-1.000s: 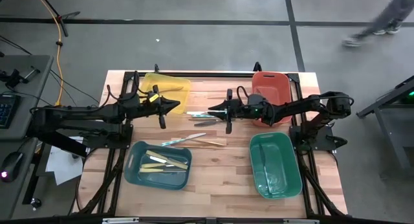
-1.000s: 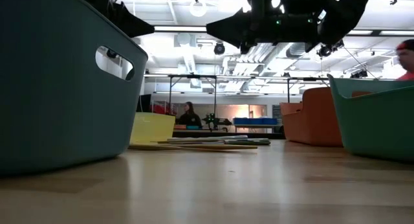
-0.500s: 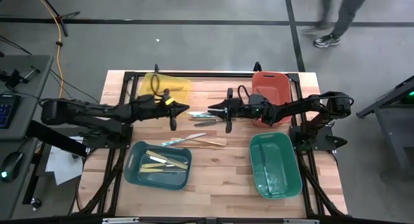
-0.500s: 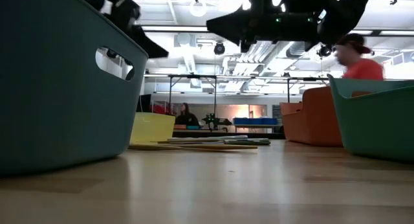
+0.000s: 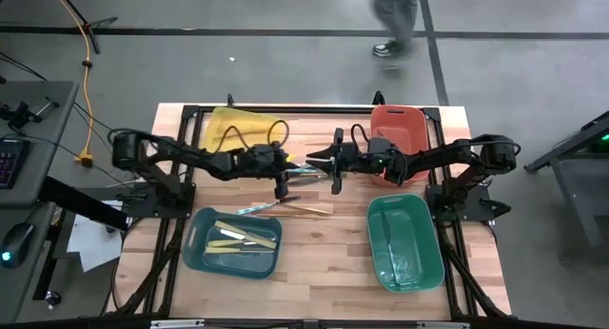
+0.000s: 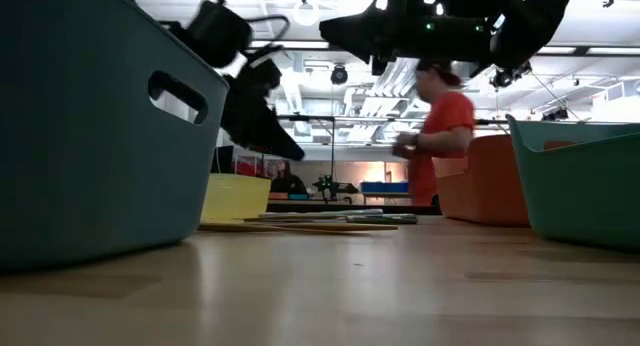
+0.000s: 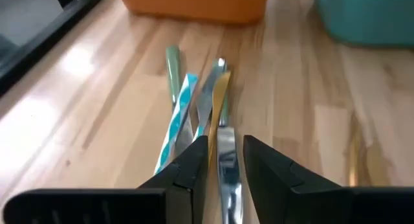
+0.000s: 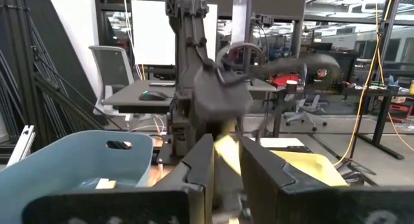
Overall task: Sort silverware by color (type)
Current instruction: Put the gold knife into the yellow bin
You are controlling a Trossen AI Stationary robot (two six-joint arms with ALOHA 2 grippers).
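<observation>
Several thin utensils (image 5: 297,168) in teal, silver-grey and gold lie bunched on the wooden table (image 5: 324,262), between the yellow plastic bin (image 5: 245,125) and the orange plastic bin (image 5: 401,129). The left gripper (image 5: 283,179) hangs over that bunch, its dark fingers (image 7: 191,164) parted, with a shiny silver-grey piece (image 7: 225,160) showing between them; whether they touch it cannot be told. The right gripper (image 5: 333,164) hovers just beside the bunch on the orange bin's side, its fingers a narrow gap apart with nothing in them. More utensils (image 5: 285,207) lie nearer the dark teal bin (image 5: 194,253), which holds cream-yellow pieces (image 5: 243,238). A person in a red shirt (image 6: 449,136) walks past behind the table.
</observation>
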